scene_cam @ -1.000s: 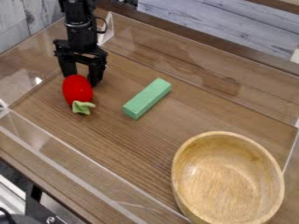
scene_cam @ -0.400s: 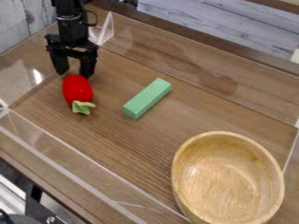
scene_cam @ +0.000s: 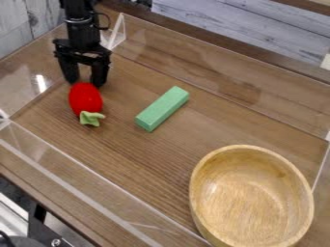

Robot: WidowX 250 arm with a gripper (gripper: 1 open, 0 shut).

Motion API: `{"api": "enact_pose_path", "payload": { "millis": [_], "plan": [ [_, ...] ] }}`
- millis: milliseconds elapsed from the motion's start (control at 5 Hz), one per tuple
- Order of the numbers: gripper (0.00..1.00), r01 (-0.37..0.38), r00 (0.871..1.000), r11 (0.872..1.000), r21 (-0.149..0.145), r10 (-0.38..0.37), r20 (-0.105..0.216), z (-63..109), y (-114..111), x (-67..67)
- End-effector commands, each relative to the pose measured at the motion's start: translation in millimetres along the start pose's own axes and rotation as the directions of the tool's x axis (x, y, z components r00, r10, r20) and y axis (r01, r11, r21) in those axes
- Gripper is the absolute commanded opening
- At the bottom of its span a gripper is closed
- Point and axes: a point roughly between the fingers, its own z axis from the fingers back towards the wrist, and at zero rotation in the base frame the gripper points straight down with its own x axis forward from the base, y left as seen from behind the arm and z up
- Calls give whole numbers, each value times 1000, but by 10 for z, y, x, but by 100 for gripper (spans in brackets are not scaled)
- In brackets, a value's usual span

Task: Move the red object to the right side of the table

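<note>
The gripper [scene_cam: 80, 71] stands at the far left of the table [scene_cam: 194, 135], pointing straight down, its two dark fingers spread wide with nothing between them. Against a second ago it has shifted a little to the left and away from the block [scene_cam: 162, 107]; since the last half-second it has hardly moved at all. The strawberry [scene_cam: 85, 100] lies on the wood just in front of the gripper and left of the block, red body toward the fingers, green cap pointing at the near wall; it has not moved, and whether the fingertips touch its top I cannot tell. The block sits close on the strawberry's right, lying slantwise, apart from it. Well to the right of the block, near the front corner, rests the bowl [scene_cam: 252, 197], empty. The small sideways shift seems to be a lining-up over the strawberry, so by my reading the task is at the approach, with the grasp not yet made and the whole carry to the right side, past the block, still to come. The next move likely calls for settling the open fingers around the red body before closing.
</note>
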Motion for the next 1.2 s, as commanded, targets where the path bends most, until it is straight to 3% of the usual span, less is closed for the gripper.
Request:
{"api": "enact_pose_path", "payload": {
  "millis": [0,400,600,800,1000],
  "plan": [
    [100,-51,998,999,14,51,43,152,71,119],
    [100,-171,985,985,2,170,27,145,46,202],
    [0,-134,991,991,7,134,28,261,46,179],
    [0,-97,995,995,9,97,33,423,38,149],
    [0,-182,980,983,-14,183,75,580,34,122]
  ]
}}
